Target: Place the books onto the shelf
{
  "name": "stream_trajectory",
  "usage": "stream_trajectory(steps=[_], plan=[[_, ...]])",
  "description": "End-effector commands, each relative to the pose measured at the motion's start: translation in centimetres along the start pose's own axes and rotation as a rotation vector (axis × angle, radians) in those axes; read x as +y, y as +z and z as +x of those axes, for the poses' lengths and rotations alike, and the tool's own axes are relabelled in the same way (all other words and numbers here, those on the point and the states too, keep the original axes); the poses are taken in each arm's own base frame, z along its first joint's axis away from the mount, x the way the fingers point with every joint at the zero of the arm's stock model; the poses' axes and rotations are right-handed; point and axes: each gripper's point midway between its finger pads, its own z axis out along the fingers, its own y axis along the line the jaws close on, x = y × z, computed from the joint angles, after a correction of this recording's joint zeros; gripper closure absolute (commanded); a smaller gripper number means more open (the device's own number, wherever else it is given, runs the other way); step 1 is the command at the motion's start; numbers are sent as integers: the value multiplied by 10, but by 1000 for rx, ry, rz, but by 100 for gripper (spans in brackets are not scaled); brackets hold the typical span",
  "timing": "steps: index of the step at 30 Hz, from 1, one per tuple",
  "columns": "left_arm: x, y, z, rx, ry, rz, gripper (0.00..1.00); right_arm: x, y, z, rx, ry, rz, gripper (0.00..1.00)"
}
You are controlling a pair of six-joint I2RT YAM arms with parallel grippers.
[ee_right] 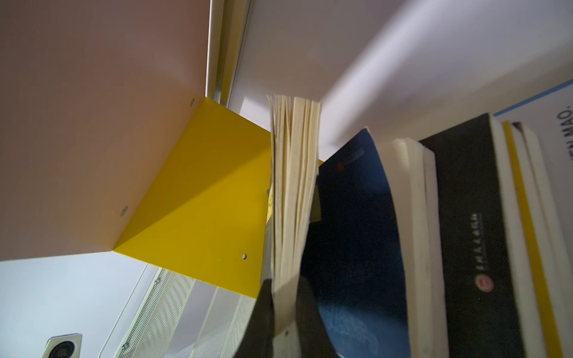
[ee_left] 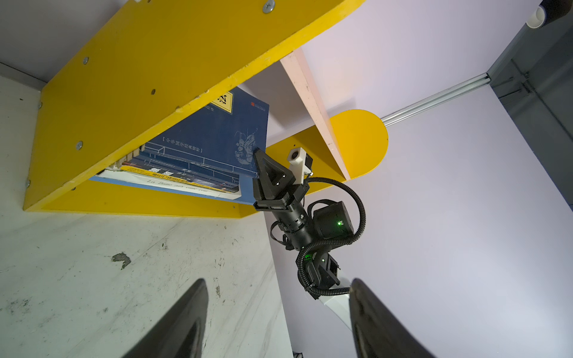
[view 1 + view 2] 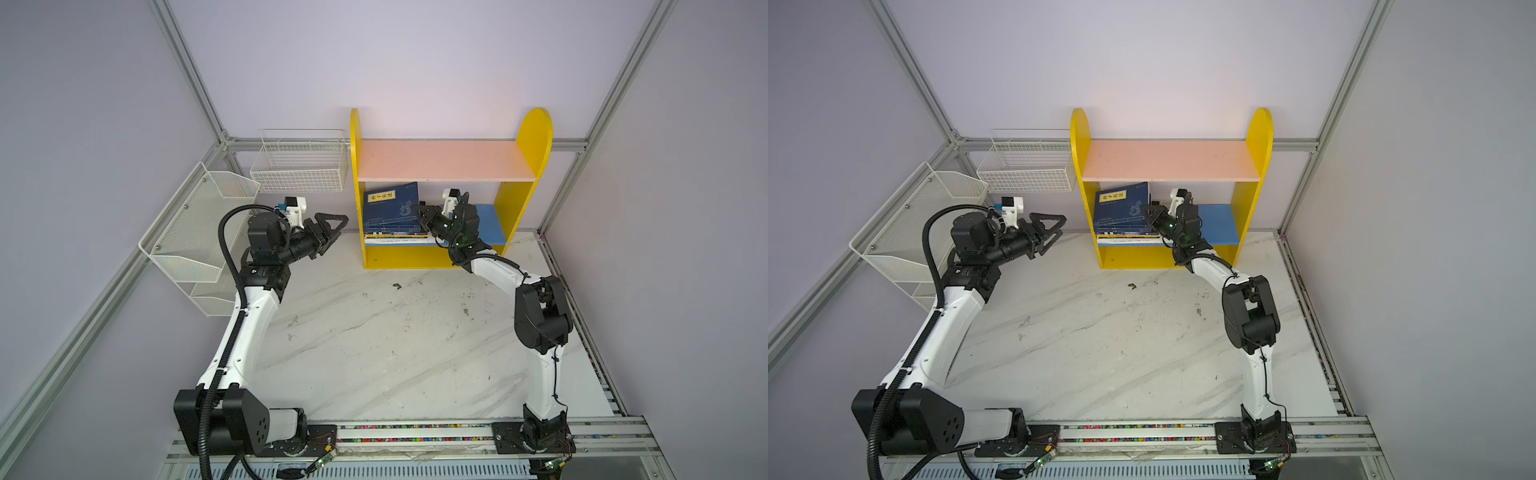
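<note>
The shelf (image 3: 536,137) stands at the back of the table in both top views, with a pink upper board (image 3: 1169,160) and a blue lower board (image 3: 488,224). Several books (image 3: 395,237) lie stacked at the left end of the lower board. The top navy book (image 3: 388,203) with a yellow title label is tilted up off the stack. My right gripper (image 3: 419,210) reaches into the lower bay and is shut on that book's page edge (image 1: 294,186). My left gripper (image 3: 338,224) hangs open and empty in the air just left of the shelf.
A white wire basket (image 3: 301,166) hangs on the back wall left of the shelf. A white mesh tiered rack (image 3: 199,232) sits against the left wall behind the left arm. The marble tabletop (image 3: 395,332) carries a small dark scrap (image 3: 397,285).
</note>
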Motion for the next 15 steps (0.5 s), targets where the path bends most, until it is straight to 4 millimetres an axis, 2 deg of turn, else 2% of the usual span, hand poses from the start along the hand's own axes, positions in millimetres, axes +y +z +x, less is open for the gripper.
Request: stream_trajectory(steps=[1, 12, 15], plan=[[0, -5, 2, -12, 12, 14, 29, 17, 2, 1, 5, -24, -43, 99], [8, -2, 3, -11, -3, -8, 29, 7, 7, 17, 49, -48, 4, 98], [21, -1, 4, -28, -10, -43, 23, 6, 8, 19, 52, -68, 19, 98]])
